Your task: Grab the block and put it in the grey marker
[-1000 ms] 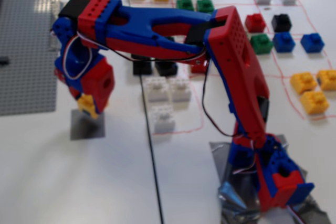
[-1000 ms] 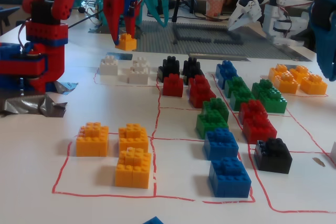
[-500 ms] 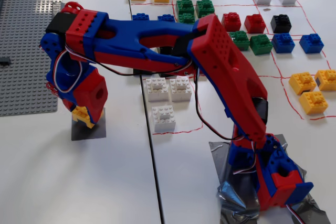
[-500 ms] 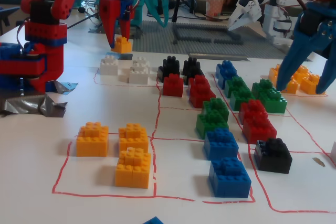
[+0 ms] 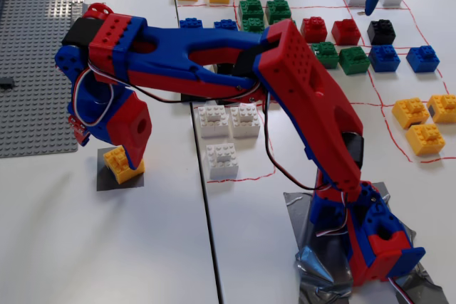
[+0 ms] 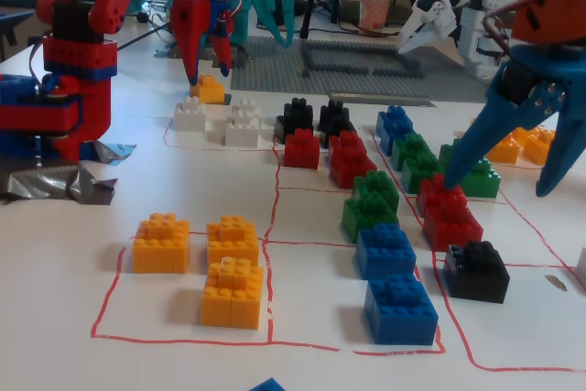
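- Grey studded baseplate [image 5: 35, 55]: lies flat at the far left of the surface [image 5: 142, 247] in the fixed view from above; no part in the task.
- Grey marker [image 5: 107, 178]: a small square patch just below the baseplate; its left and lower margins are bare.
- Block [image 5: 123, 164]: a yellow-orange brick resting on the marker, turned slightly askew to the patch's edges, toward its right side. Being square, it has no long axis to align.
- Jaws of the gripper [image 6: 208, 69]: directly above the block and apart in the low fixed view, the tips straddling it rather than clamping; contact cannot be resolved. The coming move is judged a straight lift clear.
- White bricks [image 5: 229, 120]: just right of the marker, inside a red outline.
- No brand, label or legible writing appears.
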`<state>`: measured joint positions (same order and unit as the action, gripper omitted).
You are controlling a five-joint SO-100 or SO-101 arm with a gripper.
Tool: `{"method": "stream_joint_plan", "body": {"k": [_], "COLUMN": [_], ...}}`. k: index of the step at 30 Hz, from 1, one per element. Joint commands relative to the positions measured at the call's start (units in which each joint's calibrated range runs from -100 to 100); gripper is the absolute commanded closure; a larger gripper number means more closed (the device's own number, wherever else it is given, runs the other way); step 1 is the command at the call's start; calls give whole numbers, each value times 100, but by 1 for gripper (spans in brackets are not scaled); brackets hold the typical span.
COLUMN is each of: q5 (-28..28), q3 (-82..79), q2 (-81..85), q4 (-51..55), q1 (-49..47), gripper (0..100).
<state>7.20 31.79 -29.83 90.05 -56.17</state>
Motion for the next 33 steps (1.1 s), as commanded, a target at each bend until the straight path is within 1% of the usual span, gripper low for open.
{"method": "stream_joint_plan", "body": {"k": [1, 5, 11, 13, 17, 21, 22, 33], "q5": [-10, -49, -127, -127, -220, -317, -337, -479], "q3": [581, 645, 527, 400, 163, -127, -200, -954], "q2": [277, 400, 838, 1069, 1539, 1993, 2092, 3222], "q4": [119, 200, 208, 208, 208, 208, 208, 403], "q1": [101, 92, 160, 199, 317, 474, 523, 1132], "gripper": [64, 62, 67, 67, 75, 79, 82, 94]}}
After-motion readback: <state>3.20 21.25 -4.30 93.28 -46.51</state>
